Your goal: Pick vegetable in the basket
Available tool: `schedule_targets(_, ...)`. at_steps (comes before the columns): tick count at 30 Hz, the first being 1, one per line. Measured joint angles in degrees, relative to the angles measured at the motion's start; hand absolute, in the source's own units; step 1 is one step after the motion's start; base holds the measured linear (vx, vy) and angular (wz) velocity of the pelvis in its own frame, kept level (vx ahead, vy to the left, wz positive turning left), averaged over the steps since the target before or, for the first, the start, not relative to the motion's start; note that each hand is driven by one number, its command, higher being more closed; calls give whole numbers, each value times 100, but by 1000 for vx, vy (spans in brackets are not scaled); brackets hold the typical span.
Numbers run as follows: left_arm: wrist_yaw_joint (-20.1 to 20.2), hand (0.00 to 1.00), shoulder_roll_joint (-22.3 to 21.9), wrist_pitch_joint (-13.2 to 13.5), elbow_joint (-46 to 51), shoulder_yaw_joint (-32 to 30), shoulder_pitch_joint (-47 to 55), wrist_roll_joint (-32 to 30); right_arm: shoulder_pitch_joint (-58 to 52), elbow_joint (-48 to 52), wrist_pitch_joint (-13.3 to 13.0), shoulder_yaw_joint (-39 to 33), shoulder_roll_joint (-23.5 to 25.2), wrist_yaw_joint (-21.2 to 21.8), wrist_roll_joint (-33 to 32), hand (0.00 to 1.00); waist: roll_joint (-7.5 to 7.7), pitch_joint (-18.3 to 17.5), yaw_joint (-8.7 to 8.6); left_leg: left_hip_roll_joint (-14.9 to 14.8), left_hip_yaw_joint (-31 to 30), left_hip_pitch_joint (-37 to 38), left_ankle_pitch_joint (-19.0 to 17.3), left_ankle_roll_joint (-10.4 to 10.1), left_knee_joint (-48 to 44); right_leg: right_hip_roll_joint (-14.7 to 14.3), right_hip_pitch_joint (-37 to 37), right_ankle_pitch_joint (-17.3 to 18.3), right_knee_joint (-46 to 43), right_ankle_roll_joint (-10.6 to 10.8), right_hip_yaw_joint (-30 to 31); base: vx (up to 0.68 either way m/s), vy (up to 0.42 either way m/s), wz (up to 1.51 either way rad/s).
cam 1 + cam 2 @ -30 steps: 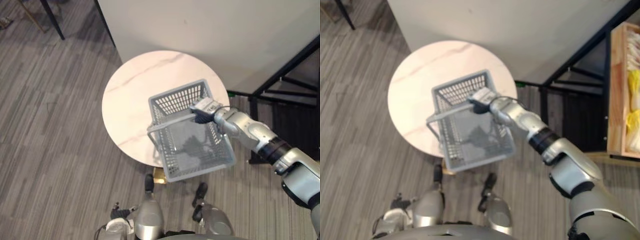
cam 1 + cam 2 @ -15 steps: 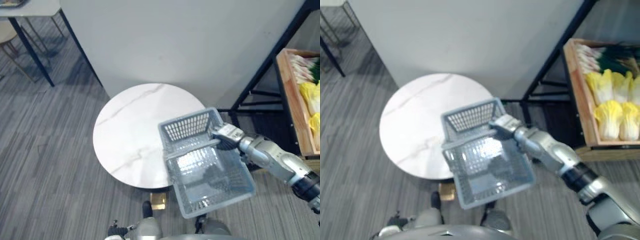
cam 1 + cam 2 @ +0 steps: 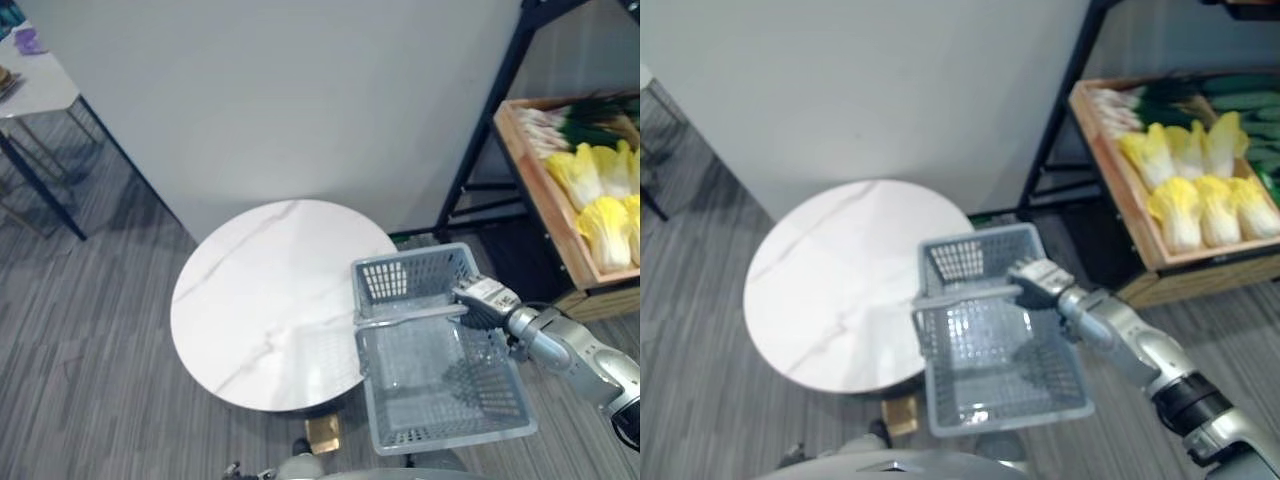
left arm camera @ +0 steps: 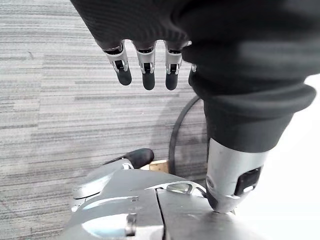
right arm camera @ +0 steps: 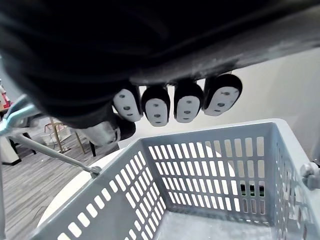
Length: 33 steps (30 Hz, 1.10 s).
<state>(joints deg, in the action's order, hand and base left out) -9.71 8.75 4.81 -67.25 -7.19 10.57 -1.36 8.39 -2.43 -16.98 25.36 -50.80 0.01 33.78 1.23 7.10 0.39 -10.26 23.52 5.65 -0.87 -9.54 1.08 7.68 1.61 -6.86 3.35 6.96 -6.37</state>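
Nearest in: left robot hand (image 4: 146,67) is hung over the floor (image 4: 50,100), fingers straight and relaxed, nothing held.

Next out: grey basket (image 3: 410,275) is carried by its handle (image 3: 405,318), nothing seen inside. Its left edge is overlapped with the 3 o'clock rim of the round worktop (image 3: 260,300); contact with the worktop cannot be told.

Right robot hand (image 3: 485,300) is curled closed round the right end of the handle, so it is counted as occupied.

Farthest: vegetables are kept in a wooden crate (image 3: 1210,262) on a black shelf frame (image 3: 1060,120). Yellow cabbages (image 3: 1195,205) are laid side by side at the near end, dark greens (image 3: 1250,100) behind them.

Key relation: the cabbages lie at roughly 2 o'clock from the right robot hand, well apart from the basket. Their long axes run about 12-to-6, leafy ends far, pale bases near. The right arm is judged nearer to the crate, but it is taken up. The pick is therefore expected from the free left robot hand, reached across, with the basket brought beside the crate first.
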Motion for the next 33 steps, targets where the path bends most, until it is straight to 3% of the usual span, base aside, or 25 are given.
schedule_targets(3, 10, 0, 11, -26, -5, 3, 10, -2, -399, 22, 2, -264, 13, -79, 0, 100, 4, 2, -61, -53, 208, 118, -225, -25, -273, -9, 22, 124, -242, -3, 198, 3, 24, -38)
schedule_targets(7, 9, 0, 46, -58, 1, 33, 0, -5, -990, 296, 52, -824, 283, -87, 238, 100, 154, 40, -202, 135, 655, 274, -247, -16, -117, 72, 449, 227, -623, 81, 707, -22, 69, -56)
schedule_targets(9, 1, 0, 77, -61, 2, 80, -99, -22, -1098, 449, 123, -1015, 360, -109, 270, 100, 248, 62, -253, 312, 948, 157, -240, 63, -59, 137, 770, 134, -644, 223, 979, -57, 87, -74)
schedule_targets(10, -4, 0, 152, -61, 26, 155, -179, -114, -1135, 530, 205, -1047, 407, -155, 437, 100, 380, 46, -359, 473, 1086, 48, -244, 165, -162, 302, 984, 198, -641, 144, 916, -81, 107, -54)
schedule_targets(11, 7, 0, 200, -57, 31, 315, -234, -176, -1166, 568, 262, -1050, 415, -172, 474, 100, 384, 47, -373, 486, 1235, 35, -272, 254, -154, 407, 981, 420, -500, 51, 575, -73, 94, -79)
schedule_targets(12, 27, 0, 121, -36, 41, 466, -352, -223, -1136, 573, 314, -1018, 441, -187, 545, 100, 146, 72, -331, 240, 1550, 89, -291, 354, -43, 476, 1016, 835, -772, -682, -319, -61, 117, -80)
schedule_targets(13, 28, 0, 114, -34, 62, 465, -407, -222, -1077, 567, 323, -954, 464, -190, 615, 100, 124, 92, -322, 151, 1655, 124, -340, 381, -134, 519, 1176, 823, -1214, -817, -642, 28, 152, -116)
schedule_targets(14, 69, 0, 221, -29, 208, 433, -480, -214, -966, 607, 298, -819, 465, -203, 636, 100, 379, 105, -324, 108, 1869, 199, -679, 312, -633, 727, 1221, -25, -2128, -1424, -1465, 50, 143, -117)
schedule_targets(15, 102, 0, 284, -33, 218, 437, -479, -211, -869, 589, 297, -799, 471, -208, 635, 100, 428, 101, -251, 77, 2019, 193, -827, 395, -743, 660, 1190, -144, -1977, -1374, -1578, -21, 69, -160)
schedule_targets(16, 112, 0, 235, -35, 124, 386, -415, -192, -731, 583, 308, -752, 493, -217, 626, 100, 272, 55, -95, -122, 2393, 256, -893, 533, -655, 333, 1122, -456, -1481, -1367, -1412, -99, 46, -162)
schedule_targets(17, 122, 0, 187, -16, 118, 352, -417, -140, -555, 632, 273, -698, 523, -253, 620, 100, 239, 66, -177, -167, 2755, 366, -793, 522, -504, 413, 1107, 235, -2289, -1421, -1753, -97, 70, -163)
schedule_targets(18, 130, 0, 181, -5, 115, 422, -452, -101, -421, 607, 225, -688, 550, -265, 614, 100, 285, 35, -201, -142, 2945, 426, -751, 464, -503, 606, 974, 752, -2855, -1181, -2015, 17, 83, -123)
schedule_targets(20, 179, 0, 224, -8, 80, 480, -469, -103, -85, 500, 203, -659, 729, -273, 613, 100, 326, 8, -155, -193, 3266, 323, -748, 458, -742, 775, 773, 1012, -2855, -1079, -2146, 36, -34, -106)
schedule_targets(24, 248, 0, 159, -48, -140, 460, -457, -116, 192, 419, 204, -498, 879, -288, 613, 100, 250, -41, -149, -397, 3665, 254, -748, 453, -1042, 547, 637, 945, -2044, -814, -2128, -16, -117, -74)
schedule_targets(25, 240, 0, 81, -46, -181, 398, -450, -118, 200, 417, 207, -441, 886, -296, 613, 100, 137, -100, -85, -453, 3802, 243, -728, 416, -1018, 298, 534, 825, -1562, -632, -2013, -90, -231, -90)
schedule_targets(27, 247, 0, 11, -49, -256, 333, -481, -133, 199, 411, 209, -400, 906, -295, 616, 100, -3, -111, -15, -544, 3985, 243, -647, 285, -1026, -8, 339, 653, -751, -493, -1895, -106, -201, -74)
schedule_targets(29, 255, 0, -27, -53, -322, 234, -472, -216, 98, 406, 225, -392, 913, -295, 616, 100, -83, -122, -164, -700, 4008, 263, -431, 214, -1135, -309, -4, 318, 2, -624, -1870, -140, -157, -20)
schedule_targets(33, 223, 0, -25, -54, -305, 113, -484, -224, -15, 432, 257, -429, 904, -298, 615, 100, -102, -110, -203, -1270, 3896, 262, -346, 257, -2027, -607, -213, 245, 270, -723, -1653, -92, -77, -32)
